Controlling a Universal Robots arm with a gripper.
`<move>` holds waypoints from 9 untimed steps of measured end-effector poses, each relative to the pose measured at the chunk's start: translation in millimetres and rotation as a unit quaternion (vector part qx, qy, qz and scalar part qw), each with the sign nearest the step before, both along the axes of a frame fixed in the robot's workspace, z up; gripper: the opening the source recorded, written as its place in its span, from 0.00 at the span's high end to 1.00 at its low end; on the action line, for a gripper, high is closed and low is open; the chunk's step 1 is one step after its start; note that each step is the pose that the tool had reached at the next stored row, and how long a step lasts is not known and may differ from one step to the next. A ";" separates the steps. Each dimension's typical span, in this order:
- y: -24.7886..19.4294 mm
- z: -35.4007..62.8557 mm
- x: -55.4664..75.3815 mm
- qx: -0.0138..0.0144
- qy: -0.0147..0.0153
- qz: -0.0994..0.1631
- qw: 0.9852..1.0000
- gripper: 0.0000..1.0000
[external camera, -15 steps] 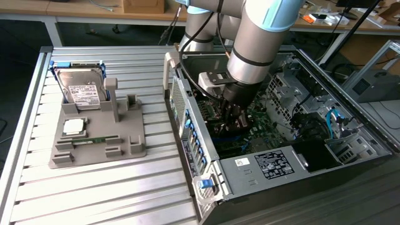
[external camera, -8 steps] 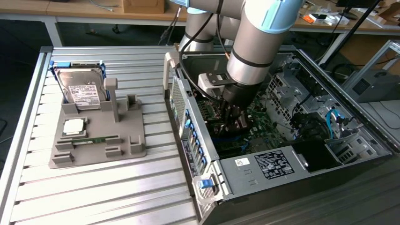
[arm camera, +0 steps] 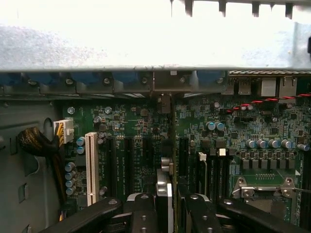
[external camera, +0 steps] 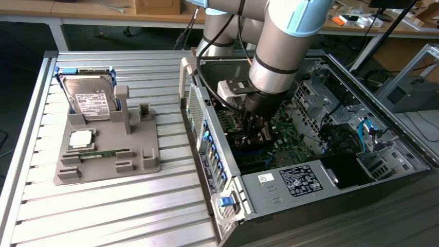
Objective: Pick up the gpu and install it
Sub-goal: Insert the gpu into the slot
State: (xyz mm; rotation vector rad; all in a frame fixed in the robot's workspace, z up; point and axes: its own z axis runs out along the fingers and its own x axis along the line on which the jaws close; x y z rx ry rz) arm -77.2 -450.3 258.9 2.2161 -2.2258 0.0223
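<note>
On the exterior view's left, a grey holder (external camera: 106, 154) sat on the slatted metal surface (external camera: 103, 206). It carried a silver hard drive (external camera: 89, 98) standing upright with a white label, whose print could not be read, a square chip (external camera: 81, 138) and a green memory stick (external camera: 103, 154). Toward the exterior view's right stood the open computer case (external camera: 309, 154); a white label and a dark label on its metal box (external camera: 291, 182) were too small to read. The arm (external camera: 281, 46) reached down into the case, with the gripper (external camera: 257, 126) low over the motherboard (external camera: 288, 139). In the wrist view, the fingers (arm camera: 143, 213) were closed narrowly on the gpu (arm camera: 164, 182), seen edge-on and upright. The card stood above the black slots, between the white slot (arm camera: 91, 167) and the processor socket (arm camera: 265, 187). Whether it was seated could not be told.
</note>
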 end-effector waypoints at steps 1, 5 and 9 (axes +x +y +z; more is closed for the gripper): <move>0.1 0.3 0.1 0.000 0.000 0.000 1.000 0.73; 0.0 2.5 -0.1 -0.003 0.000 0.000 1.000 0.73; -0.1 3.6 -0.1 -0.005 0.000 0.000 1.000 0.73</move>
